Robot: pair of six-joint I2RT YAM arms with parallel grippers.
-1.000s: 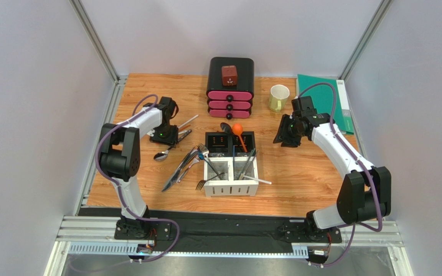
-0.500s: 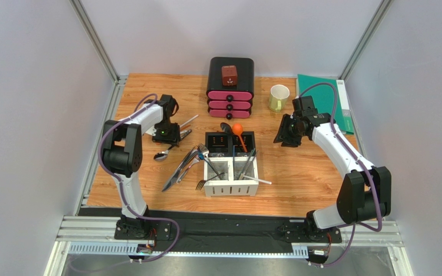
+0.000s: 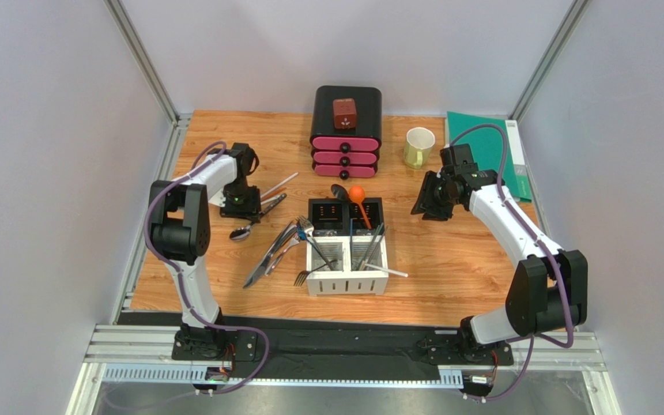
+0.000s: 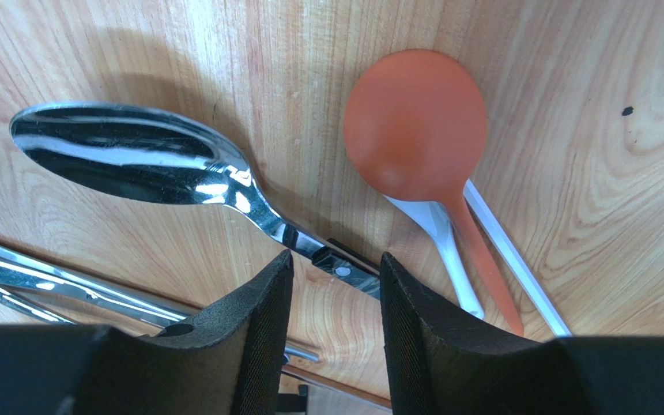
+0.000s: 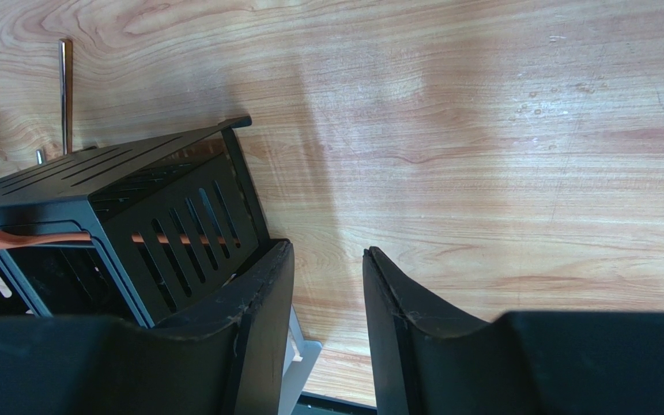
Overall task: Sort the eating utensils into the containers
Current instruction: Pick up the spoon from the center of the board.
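Tabletop (image 4: 587,225): smooth, grained wood. Silver spoon (image 4: 128,156): polished, mirror-glossy metal. Orange spoon (image 4: 415,121): matt plastic. Caddy (image 5: 171,225): matt black finish.

No text, label, brand or number can be read in any view. The small red box (image 3: 345,113) atop the black-and-pink drawer box (image 3: 346,143) bears a pale mark, too small to read.

Pale grey walls (image 3: 50,130) enclose the wooden table (image 3: 448,259) on 3 sides, an aluminium rail (image 3: 128,346) in front.
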